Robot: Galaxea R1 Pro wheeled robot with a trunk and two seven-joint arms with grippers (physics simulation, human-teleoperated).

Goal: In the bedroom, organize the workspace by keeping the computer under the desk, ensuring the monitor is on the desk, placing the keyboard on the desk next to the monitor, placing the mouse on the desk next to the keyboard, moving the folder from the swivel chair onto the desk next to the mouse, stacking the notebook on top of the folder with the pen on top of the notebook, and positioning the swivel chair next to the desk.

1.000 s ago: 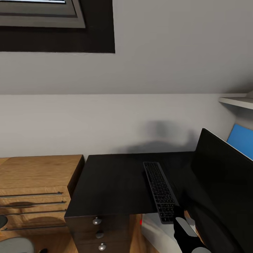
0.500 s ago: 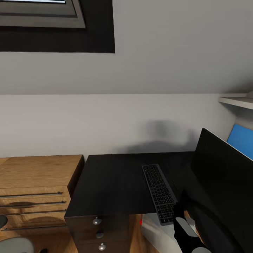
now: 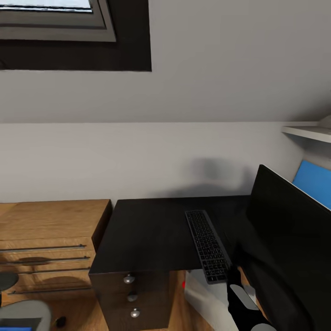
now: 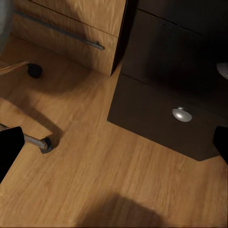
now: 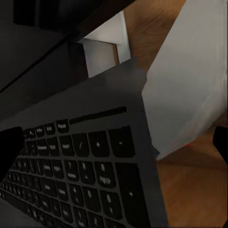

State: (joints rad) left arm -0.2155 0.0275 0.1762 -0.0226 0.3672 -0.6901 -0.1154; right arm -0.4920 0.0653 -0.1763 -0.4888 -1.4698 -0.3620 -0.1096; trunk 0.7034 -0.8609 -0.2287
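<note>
Here the desk [image 3: 147, 239] is standing against a grey wall, keyboard [image 3: 206, 245] overhanging its front edge beside the monitor [image 3: 287, 239]. Right hand [image 3: 236, 280] partly hidden; grip unreadable.

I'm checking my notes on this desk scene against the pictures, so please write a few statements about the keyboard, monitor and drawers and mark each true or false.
1. The keyboard lies on the desk with its near end past the desk's front edge. True.
2. The monitor stands on the floor. False: it is up at the desk, right of the keyboard.
3. The dark drawer unit has round silver knobs. True.
4. The light-wood dresser is to the right of the desk. False: it is to the left.
5. The right gripper is near the keyboard's near end. True.
</note>
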